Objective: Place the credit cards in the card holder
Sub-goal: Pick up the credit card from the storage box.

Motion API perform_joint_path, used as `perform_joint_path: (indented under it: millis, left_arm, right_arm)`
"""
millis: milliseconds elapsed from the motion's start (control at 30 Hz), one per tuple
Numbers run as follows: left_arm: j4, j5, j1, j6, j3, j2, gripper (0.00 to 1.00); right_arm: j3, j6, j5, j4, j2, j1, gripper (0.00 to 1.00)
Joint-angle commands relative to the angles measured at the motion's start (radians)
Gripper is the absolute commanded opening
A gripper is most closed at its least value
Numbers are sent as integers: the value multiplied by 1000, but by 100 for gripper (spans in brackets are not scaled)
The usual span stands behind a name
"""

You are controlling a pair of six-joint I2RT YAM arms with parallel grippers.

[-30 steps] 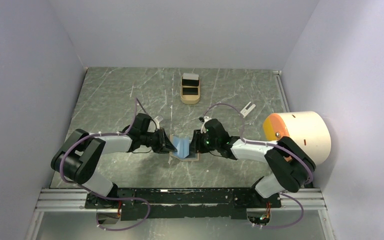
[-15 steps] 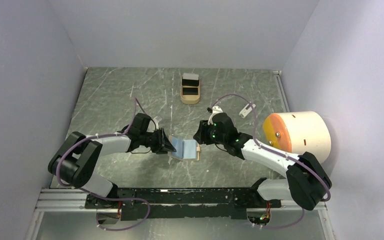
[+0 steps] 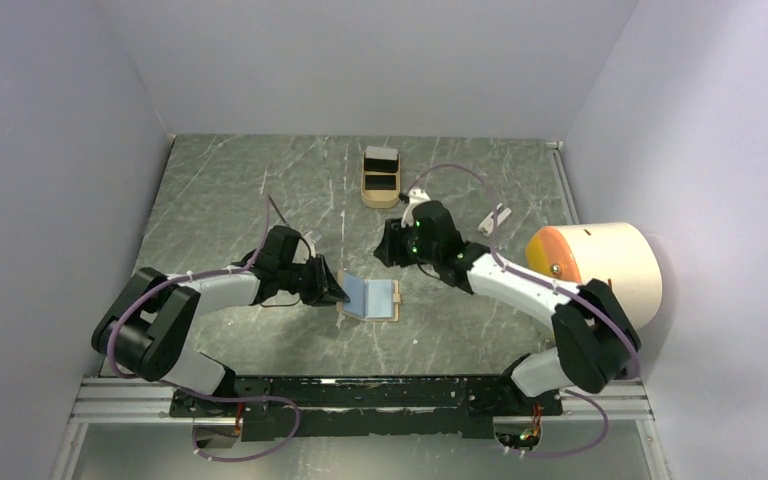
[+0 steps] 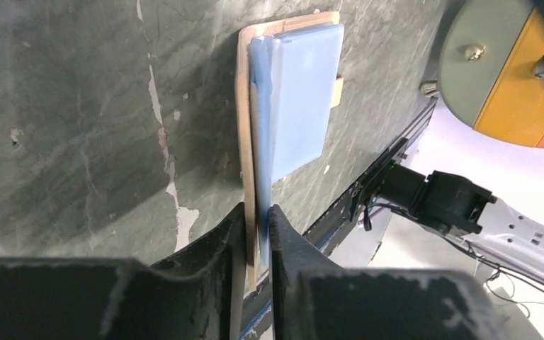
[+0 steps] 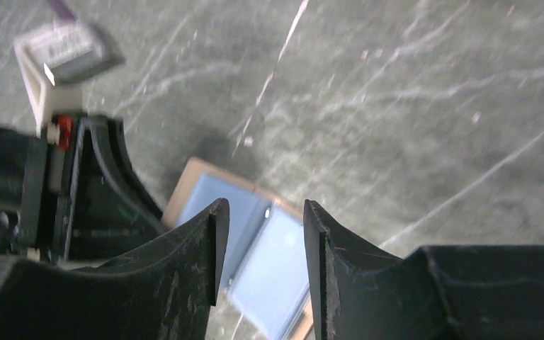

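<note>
Left gripper is closed almost fully, and it pinches one thin flap of the card holder at its near edge. The fingers hide the pinched part. Right gripper hangs above the table, half open and holding nothing.

The card holder lies open between both grippers. Its blue inside faces up and toward the right arm, and its long side runs straight away from the left gripper.

The credit cards sit far back in a tan tray. They are too small to count, one pale and one black.
</note>
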Motion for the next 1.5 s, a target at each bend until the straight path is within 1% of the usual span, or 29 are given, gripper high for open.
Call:
perform_joint_path:
  millis: [0, 67, 133, 233, 300, 433, 500, 533, 633, 833, 1033, 1133, 1267, 1467]
  left_arm:
    - [8, -4, 4, 16, 1, 3, 17]
    - [9, -4, 4, 19, -8, -2, 10]
    - [11, -11, 4, 20, -17, -17, 9]
    - [8, 8, 4, 30, -18, -22, 9]
    - [14, 39, 4, 35, -15, -10, 9]
    - [61, 77, 4, 12, -39, -9, 9]
    - [90, 89, 4, -1, -56, -14, 9]
    - [96, 95, 4, -2, -59, -15, 9]
    - [101, 109, 4, -4, -62, -12, 9]
    - [114, 127, 4, -11, -77, -28, 9]
    - [143, 143, 4, -24, -89, -34, 9]
    - [147, 142, 4, -33, -94, -50, 9]
    - [119, 139, 4, -23, -84, -67, 9]
    - [100, 136, 4, -19, -71, -75, 9]
  right_arm:
    - [166, -77, -56, -50, 88, -72, 47]
    - [251, -102, -79, -75, 128, -96, 47]
    - [303, -160, -71, -79, 165, -114, 48]
    - [406, -299, -55, -90, 242, -117, 48]
    - [476, -467, -86, -106, 306, -146, 48]
    - [578, -726, -5, -113, 413, -146, 48]
    - [661, -806, 85, -150, 492, -147, 49]
    - [717, -852, 105, -171, 533, -150, 49]
    - [828, -973, 123, -181, 648, -159, 49]
    - [985, -1195, 184, -159, 807, -186, 56]
    - [1083, -1321, 141, -117, 905, -206, 64]
    - [1162, -1367, 135, -148, 980, -207, 65]
    - [1248, -1400, 114, -194, 1047, -208, 66]
    - [1292, -1419, 124, -157, 1094, -209, 67]
